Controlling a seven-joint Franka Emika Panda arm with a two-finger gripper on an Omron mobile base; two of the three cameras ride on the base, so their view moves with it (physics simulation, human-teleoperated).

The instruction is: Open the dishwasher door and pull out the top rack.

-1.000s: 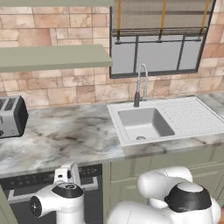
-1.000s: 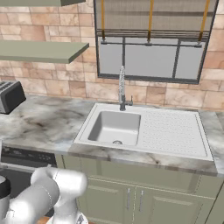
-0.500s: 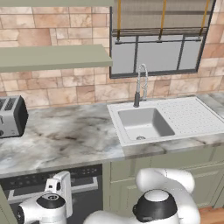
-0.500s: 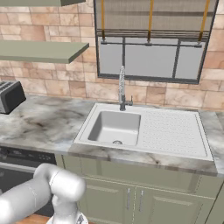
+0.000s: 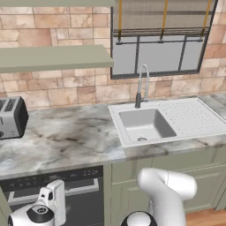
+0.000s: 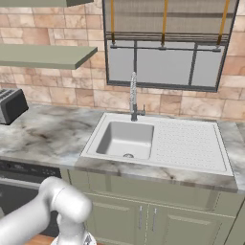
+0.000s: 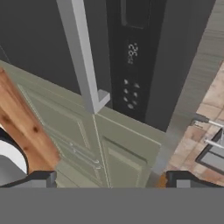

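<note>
Nothing of the task was done yet. The dishwasher door (image 5: 84, 194) sat shut, flush under the marble worktop (image 5: 62, 141), left of the sage-green cabinet doors (image 6: 158, 215) below the sink (image 6: 127, 139). Its black control strip (image 5: 48, 178) ran along the top edge, and the silver bar handle (image 7: 81, 52) was untouched. The tool (image 7: 107, 179) was low in front of the door, jaws spread wide apart, holding nothing, with the handle's end ahead of the fingertips (image 7: 41, 178) but apart from them. The hand view was rolled, so the bar looked upright. The top rack was hidden behind the closed door. Left to do: grip handle, swing door down, pull rack out.
</note>
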